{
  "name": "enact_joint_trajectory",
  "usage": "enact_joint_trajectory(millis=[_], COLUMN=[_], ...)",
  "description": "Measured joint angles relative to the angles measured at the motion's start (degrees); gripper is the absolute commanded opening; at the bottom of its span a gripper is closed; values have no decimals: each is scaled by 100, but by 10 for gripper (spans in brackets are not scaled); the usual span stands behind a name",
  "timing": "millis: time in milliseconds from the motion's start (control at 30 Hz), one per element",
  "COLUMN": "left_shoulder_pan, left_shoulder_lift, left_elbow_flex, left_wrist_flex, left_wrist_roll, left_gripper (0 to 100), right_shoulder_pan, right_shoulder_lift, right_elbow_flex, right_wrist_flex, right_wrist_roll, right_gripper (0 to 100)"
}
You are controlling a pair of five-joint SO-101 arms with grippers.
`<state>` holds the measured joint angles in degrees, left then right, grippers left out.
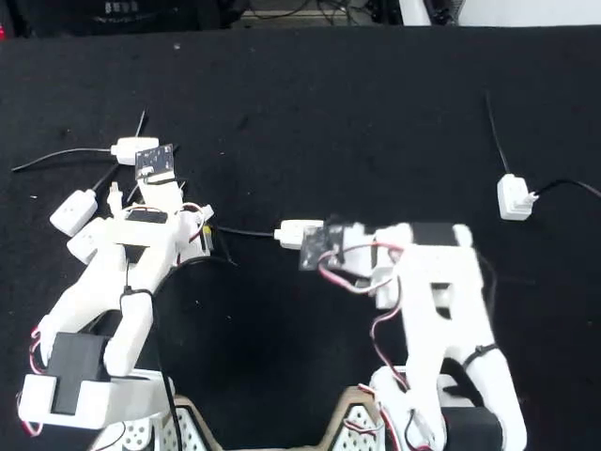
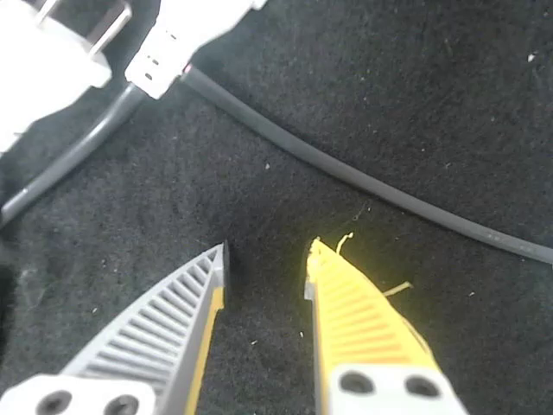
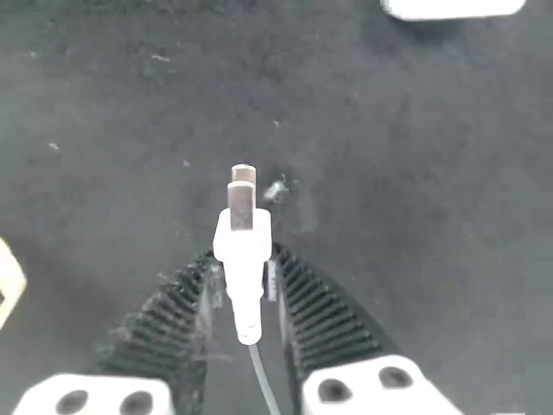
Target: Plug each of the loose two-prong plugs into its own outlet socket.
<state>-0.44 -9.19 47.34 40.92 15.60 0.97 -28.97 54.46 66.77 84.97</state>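
My right gripper is shut on a white two-prong plug, held by its body with the prongs pointing away from the wrist, over the black mat. From above, this plug is hidden under my right arm; another white piece sits mid-table and its dark cable trails left. My left gripper is open just above the mat with nothing between its grey and yellow fingers. Just beyond it a black cable crosses the mat. Farther off lie a white plug with bare prongs and another white connector end.
Several white plugs and sockets lie at the table's left: one with a cable and two blocks beside the left arm. A white socket with a plug in it and two cables lies at the far right.
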Motion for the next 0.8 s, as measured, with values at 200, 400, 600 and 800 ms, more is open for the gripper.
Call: enact_joint_trajectory(millis=[200, 400, 600, 800], left_shoulder_pan=[0, 0, 0, 0], left_shoulder_lift=[0, 0, 0, 0], left_elbow_flex=[0, 0, 0, 0], left_wrist_flex=[0, 0, 0, 0], left_wrist_roll=[0, 0, 0, 0], left_gripper=[155, 155, 155, 155], right_shoulder_pan=[-105, -114, -114, -114], right_shoulder_lift=[0, 0, 0, 0], right_elbow_flex=[1143, 1292, 1292, 1196], right_wrist_flex=[-1459, -1864, -1609, -1600], right_wrist_roll=[-431, -1723, -1969, -1996], right_gripper=[12, 158, 76, 11])
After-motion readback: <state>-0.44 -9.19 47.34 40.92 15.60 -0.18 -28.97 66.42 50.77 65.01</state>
